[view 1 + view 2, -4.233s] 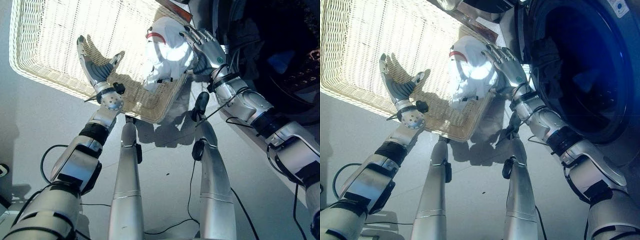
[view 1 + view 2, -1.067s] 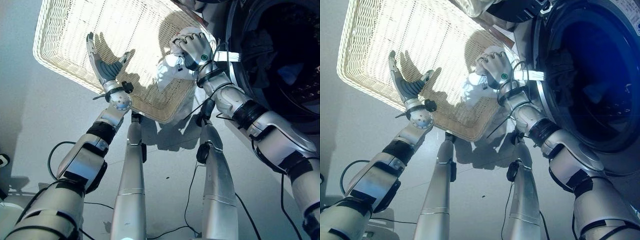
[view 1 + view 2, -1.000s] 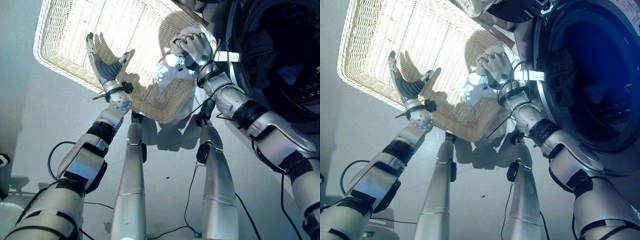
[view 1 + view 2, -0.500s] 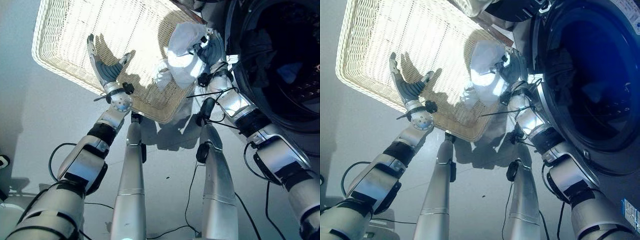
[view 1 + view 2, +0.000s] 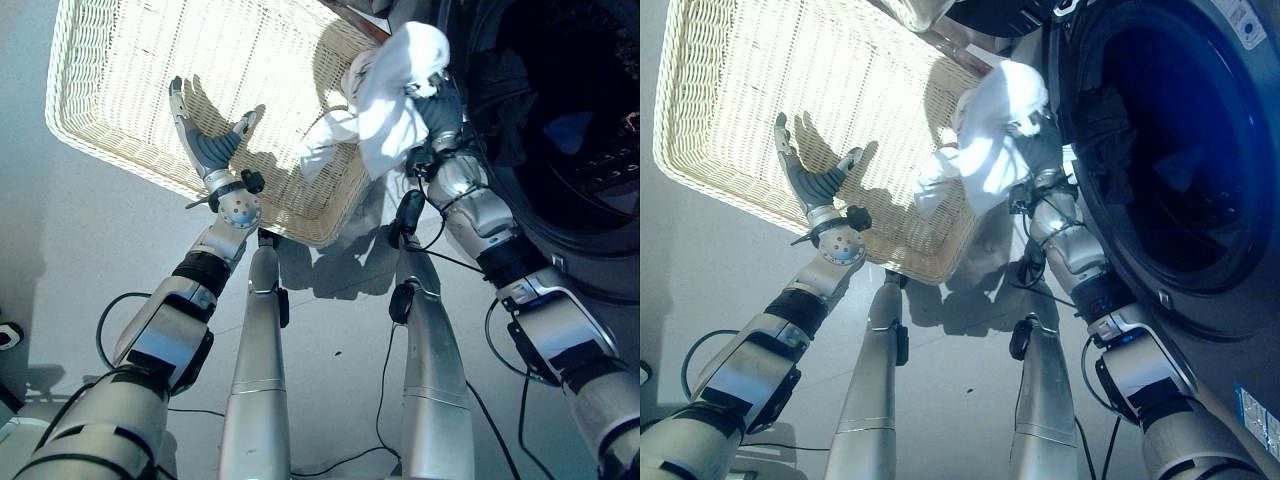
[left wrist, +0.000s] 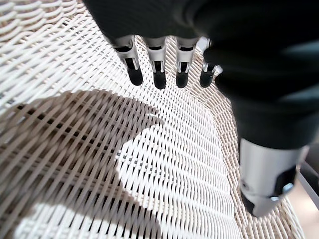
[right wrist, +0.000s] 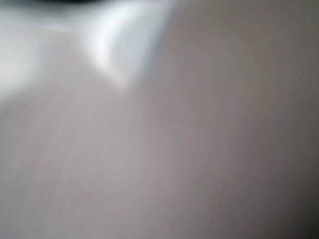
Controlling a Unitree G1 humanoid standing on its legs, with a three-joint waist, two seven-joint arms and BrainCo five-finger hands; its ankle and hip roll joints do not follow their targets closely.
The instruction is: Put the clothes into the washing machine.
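A white garment [image 5: 395,95] is held up in a bunch by the right hand [image 5: 440,105], at the rim of the washing machine's [image 5: 1230,270] open round door; its loose end is draped down over the near corner of the white wicker basket [image 5: 120,130]; dark clothes [image 5: 1110,125] are seen lying inside the dark drum.

The washing machine [image 5: 1240,290] drum mouth [image 5: 1170,150] stood open, with dark clothes [image 5: 1110,130] already hanging inside its near edge. The wicker basket [image 5: 90,120] floor lay bare beneath the left hand [image 5: 210,145].
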